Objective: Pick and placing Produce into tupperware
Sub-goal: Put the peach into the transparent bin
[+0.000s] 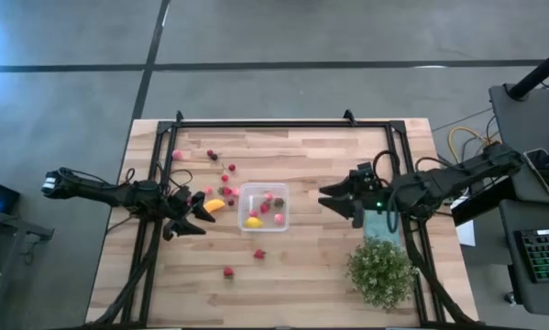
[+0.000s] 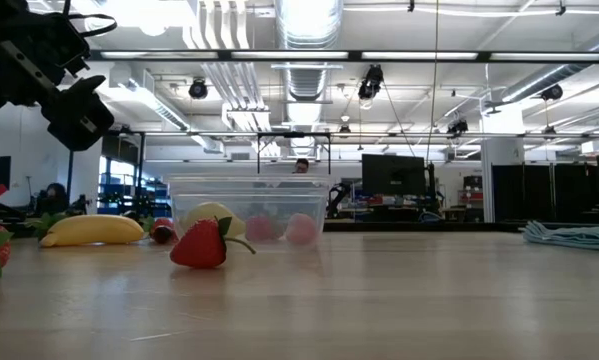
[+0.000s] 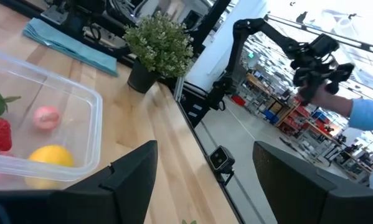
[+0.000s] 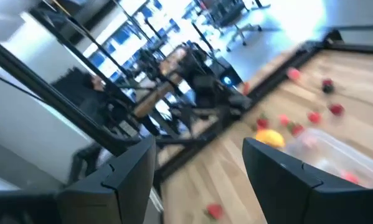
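1. High view had the small clear plastic tupperware box (image 1: 264, 207) mid-table with a yellow lemon (image 1: 253, 221) and a few pink and red berries (image 1: 268, 196) already inside, so I figured we were partway through, between picks.
2. My left gripper (image 1: 203, 217) hung just beside the box over the orange-yellow curved piece (image 1: 216, 205), fingers spread, holding nothing. Right gripper (image 1: 336, 199) sat on the box's other side, also spread and empty.
3. Loose red berries (image 1: 225, 178) lay scattered near the box. Next move, I'd guess: drop the left gripper onto that curved piece and close.
4. Low view showed a leafy red strawberry (image 2: 202, 243) lying in front of the box.
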Tool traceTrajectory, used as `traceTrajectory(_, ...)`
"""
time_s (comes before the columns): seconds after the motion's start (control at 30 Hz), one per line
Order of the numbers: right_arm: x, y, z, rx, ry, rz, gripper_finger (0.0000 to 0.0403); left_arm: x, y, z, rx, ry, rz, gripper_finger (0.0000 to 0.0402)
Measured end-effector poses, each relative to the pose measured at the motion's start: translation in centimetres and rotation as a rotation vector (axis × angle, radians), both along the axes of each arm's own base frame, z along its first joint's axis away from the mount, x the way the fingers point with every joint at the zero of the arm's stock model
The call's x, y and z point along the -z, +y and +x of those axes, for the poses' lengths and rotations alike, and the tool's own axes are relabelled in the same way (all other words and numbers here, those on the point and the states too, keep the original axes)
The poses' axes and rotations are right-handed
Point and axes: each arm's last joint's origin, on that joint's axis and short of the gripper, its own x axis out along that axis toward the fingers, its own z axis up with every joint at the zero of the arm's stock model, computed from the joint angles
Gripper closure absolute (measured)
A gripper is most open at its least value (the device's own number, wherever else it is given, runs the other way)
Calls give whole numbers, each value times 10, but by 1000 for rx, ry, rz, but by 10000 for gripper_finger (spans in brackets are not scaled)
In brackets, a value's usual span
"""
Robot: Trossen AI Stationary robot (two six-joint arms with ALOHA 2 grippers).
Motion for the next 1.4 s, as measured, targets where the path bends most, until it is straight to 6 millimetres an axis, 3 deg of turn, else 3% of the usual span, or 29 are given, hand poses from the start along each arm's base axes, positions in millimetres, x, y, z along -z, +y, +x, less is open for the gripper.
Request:
traceTrajectory(0.33,68,-13,-30,29,81,-68,170,0,0,0,-1,3,2,152)
traceTrajectory(0.73,107,-26,-80,-200,-168,-443,170,5,0,2,3,2,105,152)
traceTrajectory(0.9,130,-35,-102,-185,-219,-488,170,6,0,3,4,10,107,152)
traceTrajectory(1.07,150,-40,-122,-298,-277,-479,170,6,0,3,4,8,106,152)
traceTrajectory(1.2,159,-43,-134,-343,-282,-474,170,6,0,3,4,10,107,152)
traceTrajectory(1.4,166,-46,-134,-310,-102,-491,170,5,0,3,5,5,106,152)
